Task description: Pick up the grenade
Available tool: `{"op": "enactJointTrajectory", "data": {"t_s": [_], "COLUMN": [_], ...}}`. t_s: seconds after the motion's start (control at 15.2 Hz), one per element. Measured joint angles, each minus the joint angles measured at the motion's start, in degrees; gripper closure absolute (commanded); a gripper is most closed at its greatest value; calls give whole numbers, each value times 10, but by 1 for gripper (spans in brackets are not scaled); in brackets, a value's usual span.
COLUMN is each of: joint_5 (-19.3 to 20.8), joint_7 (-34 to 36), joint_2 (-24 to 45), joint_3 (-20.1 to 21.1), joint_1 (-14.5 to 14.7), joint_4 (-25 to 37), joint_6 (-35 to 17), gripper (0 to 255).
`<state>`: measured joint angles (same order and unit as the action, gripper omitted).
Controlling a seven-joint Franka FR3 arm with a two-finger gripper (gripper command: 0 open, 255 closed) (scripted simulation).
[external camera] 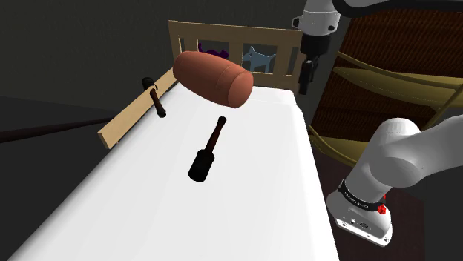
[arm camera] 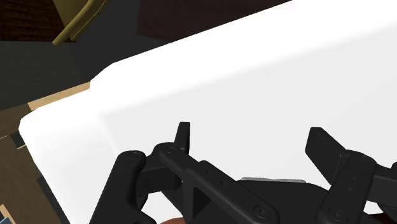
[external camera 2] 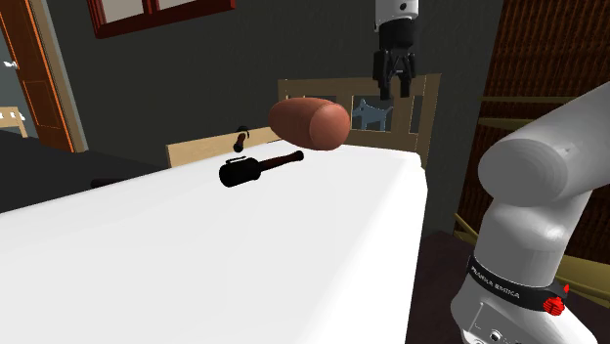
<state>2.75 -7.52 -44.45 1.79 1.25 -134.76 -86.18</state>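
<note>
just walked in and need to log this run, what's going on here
The white Franka arm is meant to pick up the black-headed stick grenade, which lies on the white bed-like surface. Its gripper hangs open and empty up by the wooden headboard, near the brown bolster and well away from the grenade. The grenade is untouched.

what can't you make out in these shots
1. Purple figure on the headboard: shoulder view, mostly hidden behind the brown bolster.
2. Second dark stick-shaped thing by the wooden side rail: too small in both exterior views to identify.
3. Grenade: its head is dark, surface detail too small to tell.
4. Arm's base: cut off by the second exterior view's bottom edge.
</note>
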Motion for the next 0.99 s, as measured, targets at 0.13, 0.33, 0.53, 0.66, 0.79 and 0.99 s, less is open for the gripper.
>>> {"op": "enactJointTrajectory", "data": {"t_s": [0.13,0.33,0.53,0.66,0.79,0.99], "joint_5": [-7,-45,-86,-111,-136,-165], "joint_7": [14,101,198,262,327,423], "joint_2": [-1,6,12,26,47,85], "joint_3": [7,46,89,117,148,193], "joint_1": [-1,-8,-17,-24,-32,-47], "joint_4": [-5,-19,-34,-33,-37,-29], "joint_6": [-4,-25,-52,-70,-101,-144], "gripper": [0,0,0,0,0,0]}}
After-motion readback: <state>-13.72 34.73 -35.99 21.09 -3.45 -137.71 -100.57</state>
